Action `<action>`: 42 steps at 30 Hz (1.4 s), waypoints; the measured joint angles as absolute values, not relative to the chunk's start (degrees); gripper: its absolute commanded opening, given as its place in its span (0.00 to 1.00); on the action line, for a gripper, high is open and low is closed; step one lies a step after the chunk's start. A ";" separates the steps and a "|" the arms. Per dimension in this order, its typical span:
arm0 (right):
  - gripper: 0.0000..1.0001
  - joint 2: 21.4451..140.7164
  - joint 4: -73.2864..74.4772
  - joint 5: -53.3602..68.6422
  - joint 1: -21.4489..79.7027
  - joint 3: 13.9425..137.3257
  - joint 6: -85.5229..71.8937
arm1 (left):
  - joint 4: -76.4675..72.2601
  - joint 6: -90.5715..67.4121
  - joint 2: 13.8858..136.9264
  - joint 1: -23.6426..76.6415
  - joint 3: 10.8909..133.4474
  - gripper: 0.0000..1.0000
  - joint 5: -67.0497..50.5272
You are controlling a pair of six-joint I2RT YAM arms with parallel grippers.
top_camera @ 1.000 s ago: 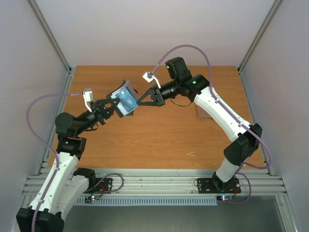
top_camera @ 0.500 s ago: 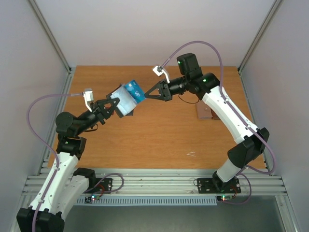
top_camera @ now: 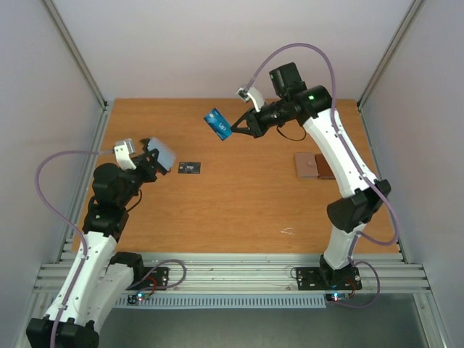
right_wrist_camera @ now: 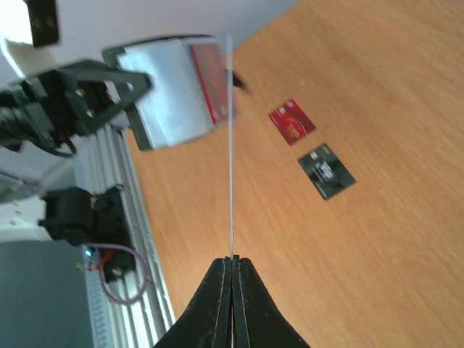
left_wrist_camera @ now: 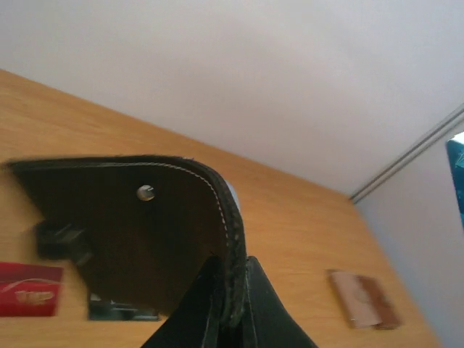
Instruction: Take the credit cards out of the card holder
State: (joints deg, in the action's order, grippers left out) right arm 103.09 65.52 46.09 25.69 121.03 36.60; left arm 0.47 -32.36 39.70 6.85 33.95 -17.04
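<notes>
Jaws first: the right gripper (top_camera: 233, 131) is pinched tight on the edge of a thin bright blue plastic card (top_camera: 217, 123), held mid-air at upper centre, clear of the holder. The left gripper (left_wrist_camera: 230, 317) clamps the black folding card holder (top_camera: 162, 152) at left, with the pockets facing the other arm for easy pulls. A dark red card (right_wrist_camera: 291, 121) and a black card (top_camera: 190, 167) lie on the wooden table (top_camera: 239, 206). Another red one sits in a pocket, so I'd guess it's not finished.
</notes>
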 measured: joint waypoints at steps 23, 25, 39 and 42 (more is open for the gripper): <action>0.01 100.84 76.66 36.77 26.70 119.42 44.84 | -5.50 -10.15 64.77 19.53 32.56 0.00 -61.89; 0.01 98.80 76.60 35.66 26.70 117.32 44.71 | -9.19 -13.08 70.63 21.58 32.53 0.00 -60.99; 0.01 95.39 79.02 32.47 26.52 111.18 44.93 | -15.90 -20.32 92.58 24.34 32.67 0.00 -46.17; 0.01 95.59 79.31 32.80 26.35 111.39 44.95 | -13.04 -18.61 92.23 23.38 32.67 0.00 -43.07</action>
State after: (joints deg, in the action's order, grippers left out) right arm 95.59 79.31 32.80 26.35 111.39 44.95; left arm -13.04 -18.61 92.23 23.38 32.67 -43.07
